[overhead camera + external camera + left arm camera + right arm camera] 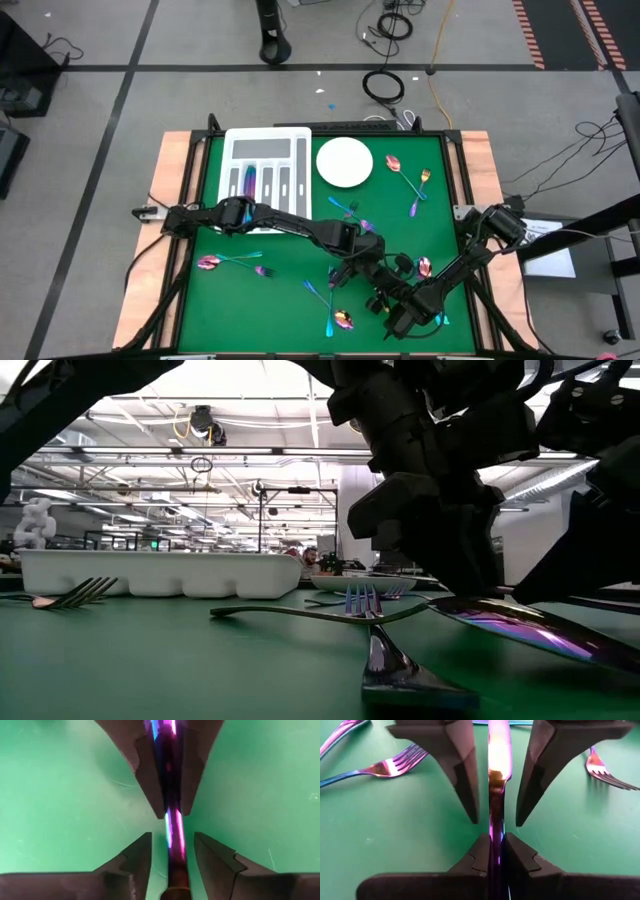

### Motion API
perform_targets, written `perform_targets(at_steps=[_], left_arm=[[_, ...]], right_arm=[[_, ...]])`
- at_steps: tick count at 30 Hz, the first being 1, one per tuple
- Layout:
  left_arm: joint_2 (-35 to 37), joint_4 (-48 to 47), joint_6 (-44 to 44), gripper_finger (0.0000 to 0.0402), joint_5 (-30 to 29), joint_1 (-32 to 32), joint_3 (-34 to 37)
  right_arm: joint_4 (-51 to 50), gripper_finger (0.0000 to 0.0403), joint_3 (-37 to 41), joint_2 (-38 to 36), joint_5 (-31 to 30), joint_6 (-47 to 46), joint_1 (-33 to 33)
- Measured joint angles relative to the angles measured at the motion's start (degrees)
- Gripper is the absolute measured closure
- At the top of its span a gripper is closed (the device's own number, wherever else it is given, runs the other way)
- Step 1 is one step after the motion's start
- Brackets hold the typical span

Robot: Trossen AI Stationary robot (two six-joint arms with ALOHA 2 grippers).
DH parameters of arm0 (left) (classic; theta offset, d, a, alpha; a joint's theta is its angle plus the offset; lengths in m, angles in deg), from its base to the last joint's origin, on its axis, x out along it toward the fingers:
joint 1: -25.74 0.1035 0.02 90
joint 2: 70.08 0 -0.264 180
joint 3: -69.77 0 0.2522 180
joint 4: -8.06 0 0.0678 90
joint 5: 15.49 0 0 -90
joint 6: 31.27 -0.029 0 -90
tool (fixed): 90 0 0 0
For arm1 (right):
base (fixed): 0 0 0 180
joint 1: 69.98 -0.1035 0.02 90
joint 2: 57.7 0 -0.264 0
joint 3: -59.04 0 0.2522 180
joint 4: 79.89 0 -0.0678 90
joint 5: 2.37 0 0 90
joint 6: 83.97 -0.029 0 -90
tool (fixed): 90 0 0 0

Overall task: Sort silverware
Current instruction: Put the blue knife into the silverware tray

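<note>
Right gripper (492, 847) pinches the knife (496, 780) at the near right; left gripper (172, 852), jaws apart around it, should close squarely before release.

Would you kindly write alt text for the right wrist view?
The right gripper pinches an iridescent knife over the green table, while the left gripper, fingers apart, straddles the same knife from opposite. Forks lie to either side.

Overhead, table-level, two close wrist views
</note>
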Motion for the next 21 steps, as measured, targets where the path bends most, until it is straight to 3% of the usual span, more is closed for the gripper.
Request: perform_targets(at_steps=[14,21], left_arm=[[-0.02,-0.17,0.29,0.0358,-0.12,0.04,0.02],[-0.02,-0.08,0.16,0.0364,-0.24,0.01,0.02]], right_arm=[[0.11,0.0386,-0.11,-0.09,-1.55,0.81,0.39],[0.02,0.0373,-0.11,-0.11,-1.57,1.21,0.39]])
